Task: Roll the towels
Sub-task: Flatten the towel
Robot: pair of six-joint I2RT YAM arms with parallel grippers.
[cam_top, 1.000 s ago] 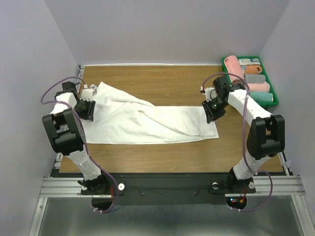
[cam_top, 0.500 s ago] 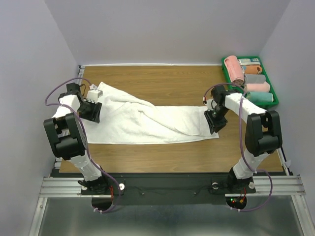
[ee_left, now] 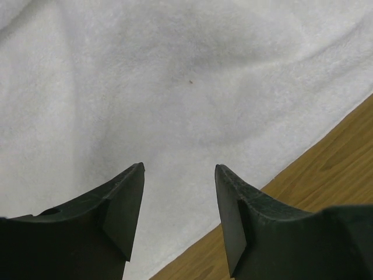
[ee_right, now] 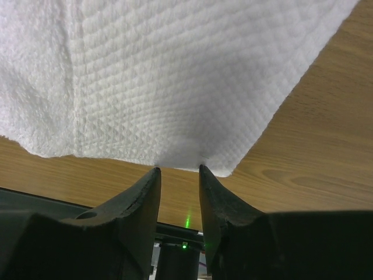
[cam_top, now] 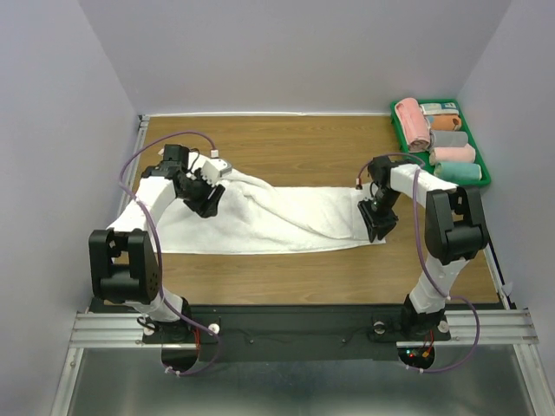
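One large white towel [cam_top: 286, 217] lies spread lengthways across the wooden table, rumpled along its far left part. My left gripper [cam_top: 211, 198] hovers over that left part. In the left wrist view its jaws [ee_left: 179, 167] stand open above flat white towel [ee_left: 175, 87] with nothing between them. My right gripper [cam_top: 378, 224] is at the towel's right end. In the right wrist view its jaws [ee_right: 176, 168] stand a little apart, tips at the hem of the waffle-textured towel [ee_right: 175, 76], with bare wood showing in the gap.
A green bin [cam_top: 483, 172] at the far right corner holds several rolled towels, among them a pink one [cam_top: 410, 121], an orange one and a pale green one. Pale grey walls enclose the table on three sides. Bare wood [cam_top: 295, 143] lies beyond the towel.
My left gripper has swung right from the towel's left edge to a spot over its left part, and its jaws have widened. The right gripper has shifted slightly nearer along the towel's right end.
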